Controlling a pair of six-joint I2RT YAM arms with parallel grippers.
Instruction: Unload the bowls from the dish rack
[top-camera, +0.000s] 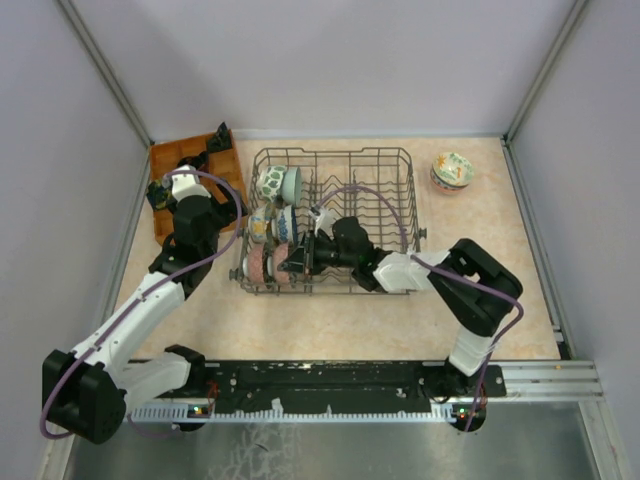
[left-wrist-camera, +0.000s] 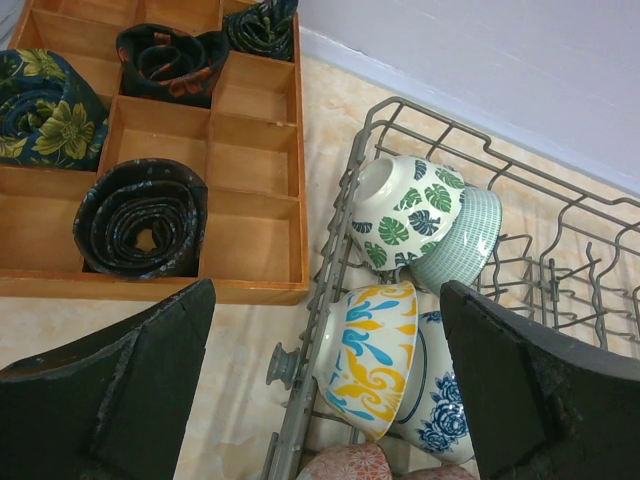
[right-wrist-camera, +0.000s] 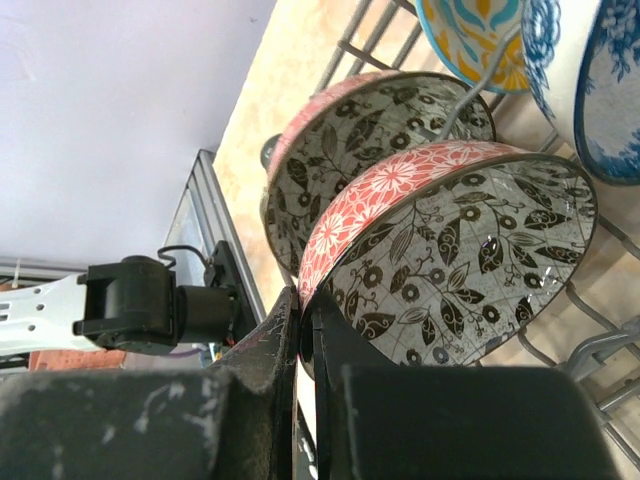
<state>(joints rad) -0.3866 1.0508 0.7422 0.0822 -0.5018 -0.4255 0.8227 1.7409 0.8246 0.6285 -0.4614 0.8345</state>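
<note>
Far left, back corner of the table (top-camera: 330, 320): orange-brown compartment tray (top-camera: 195, 162), several cells packed with rolled dark fabric (left-wrist-camera: 140, 220). Just right of that, left gripper (left-wrist-camera: 327, 288) poised by the left end of the dish rack (top-camera: 405, 165), looking down on the tray edge and rack rim. Fingers (left-wrist-camera: 130, 380) spread wide, nothing between them, no contact with any bowl. Left part of rack: six bowls on edge among the tines, in three pairs from back to front. Back pair: green-leaf bowl (left-wrist-camera: 405, 205) touching teal-striped bowl (left-wrist-camera: 465, 240). Middle pair: yellow-and-blue bowl (left-wrist-camera: 370, 355) against blue-flower bowl (left-wrist-camera: 435, 400). Front pair: two pink-red bowls with black floral insides, the left one (right-wrist-camera: 380, 130) close behind the right one (right-wrist-camera: 450, 250) in the right wrist view. Right gripper (right-wrist-camera: 306, 310) reaching into the rack from the right, fingers pinched nearly together on the rim of the right pink-red bowl, one inside and one outside. That bowl inside the rack beside its twin; lifted off the wires or not, cannot tell. Far right, back of table: a small stack of patterned bowls (top-camera: 452, 170), upright, well apart from the rack.
</note>
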